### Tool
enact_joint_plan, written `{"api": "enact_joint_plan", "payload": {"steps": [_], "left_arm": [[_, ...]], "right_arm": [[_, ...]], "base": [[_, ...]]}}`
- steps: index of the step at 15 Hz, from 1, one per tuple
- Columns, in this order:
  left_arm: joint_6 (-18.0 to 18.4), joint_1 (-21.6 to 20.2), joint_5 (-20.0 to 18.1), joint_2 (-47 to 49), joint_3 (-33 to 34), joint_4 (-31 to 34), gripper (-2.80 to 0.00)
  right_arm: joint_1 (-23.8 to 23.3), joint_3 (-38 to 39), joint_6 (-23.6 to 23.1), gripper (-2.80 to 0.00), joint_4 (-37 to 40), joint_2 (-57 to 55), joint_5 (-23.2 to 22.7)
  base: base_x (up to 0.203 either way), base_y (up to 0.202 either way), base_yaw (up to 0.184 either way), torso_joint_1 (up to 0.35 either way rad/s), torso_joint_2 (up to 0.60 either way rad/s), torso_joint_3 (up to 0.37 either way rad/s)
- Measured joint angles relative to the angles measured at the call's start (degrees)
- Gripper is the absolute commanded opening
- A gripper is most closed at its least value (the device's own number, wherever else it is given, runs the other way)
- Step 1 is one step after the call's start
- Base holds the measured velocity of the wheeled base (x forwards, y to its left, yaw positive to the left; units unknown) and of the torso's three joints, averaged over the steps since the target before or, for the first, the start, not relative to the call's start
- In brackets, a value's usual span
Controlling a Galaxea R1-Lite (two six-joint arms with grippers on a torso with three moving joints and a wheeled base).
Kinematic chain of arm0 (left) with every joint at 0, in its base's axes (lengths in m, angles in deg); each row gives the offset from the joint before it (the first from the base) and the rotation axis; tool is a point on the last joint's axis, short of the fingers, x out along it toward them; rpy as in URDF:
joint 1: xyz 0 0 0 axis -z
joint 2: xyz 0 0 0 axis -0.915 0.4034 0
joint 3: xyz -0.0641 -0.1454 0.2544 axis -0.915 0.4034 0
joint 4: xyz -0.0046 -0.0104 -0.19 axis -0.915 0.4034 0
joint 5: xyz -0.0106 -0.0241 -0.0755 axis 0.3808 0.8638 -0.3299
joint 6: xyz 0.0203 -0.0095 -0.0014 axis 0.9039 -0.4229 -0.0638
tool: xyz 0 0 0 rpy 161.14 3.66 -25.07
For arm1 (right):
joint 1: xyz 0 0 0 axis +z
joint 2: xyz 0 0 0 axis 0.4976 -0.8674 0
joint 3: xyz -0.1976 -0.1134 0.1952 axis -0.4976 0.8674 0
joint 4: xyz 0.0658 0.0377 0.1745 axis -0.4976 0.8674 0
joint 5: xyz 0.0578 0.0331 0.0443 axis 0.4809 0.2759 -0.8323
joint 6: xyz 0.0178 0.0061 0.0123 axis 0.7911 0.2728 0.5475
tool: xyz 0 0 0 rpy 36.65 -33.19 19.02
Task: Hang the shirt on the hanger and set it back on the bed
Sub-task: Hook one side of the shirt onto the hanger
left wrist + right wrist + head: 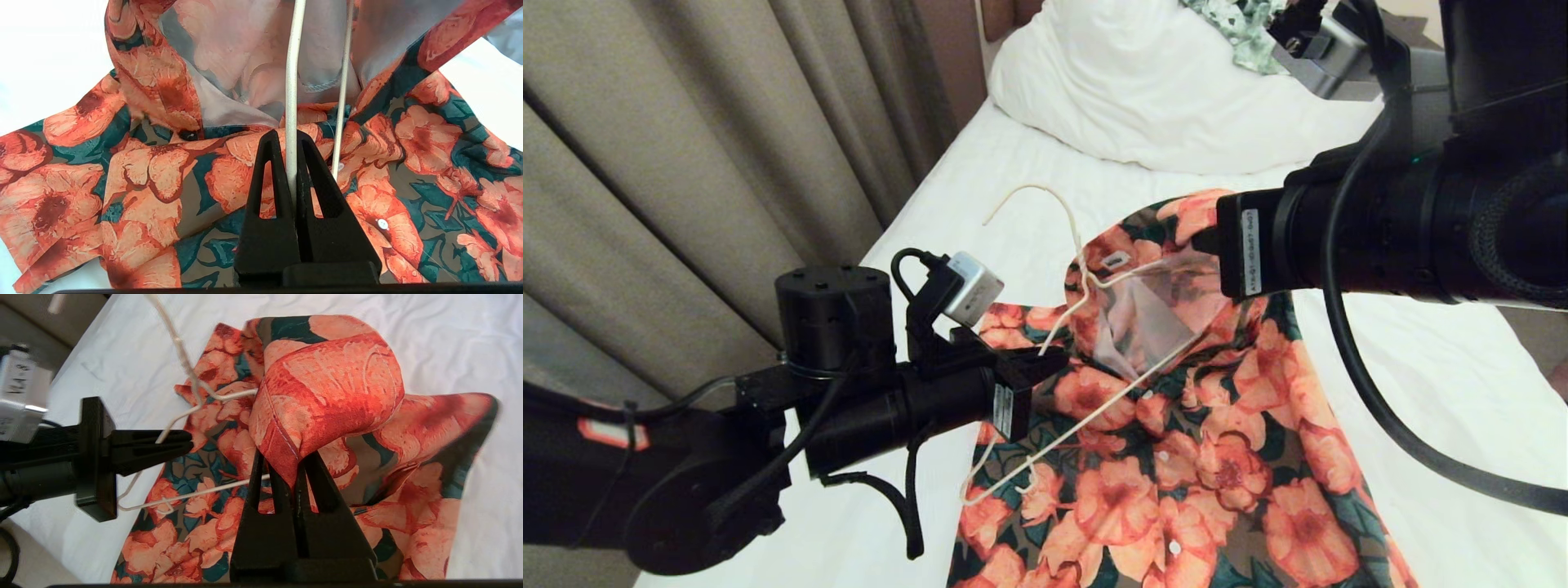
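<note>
Left end effector (1045, 359) was clamped on the hanger (1086, 400) wire, holding it over the shirt's (1201, 457) open collar. Right end effector (292, 473) pinched a collar fold up off the bed (1437, 392)

Shirt (1225, 457): you're looking at large orange-pink flowers on dark green and brown, small white buttons down the front. Its inside, at the open collar, shows you the same print washed out to pale pink-grey. Hanger (1086, 408) across the shirt's chest: thin cream-white wire. Bed (1445, 367) under the shirt: plain white sheet; pillow (1143, 90) beyond the shirt's collar, white too. Past the pillow you get a scrap of green-and-white print (1245, 28), possibly leaves, too cropped to call. Curtain (686, 147) off the shirt's left side: plain taupe. Both grippers, left (1052, 359) and right (292, 486): matte black.
</note>
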Motion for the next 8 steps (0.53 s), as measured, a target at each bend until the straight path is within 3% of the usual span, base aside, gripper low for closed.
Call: {"api": "enact_joint_plan", "payload": {"steps": [3,8], "left_arm": [[-0.3,1.3,2.5,0.2,-0.2,-0.2,-2.8],[-4.2,2.1,2.6,-0.4,-1.3,-0.6,-2.8]], "right_arm": [[1.8,-0.2,-0.3,-2.8,0.1,0.2,0.2],[3.0,1.7,-0.7,-2.8,-0.2,-1.0,0.5]], "base": [[0.0,0.0,0.0,0.0,0.0,0.0],[0.0,0.0,0.0,0.0,0.0,0.0]]}}
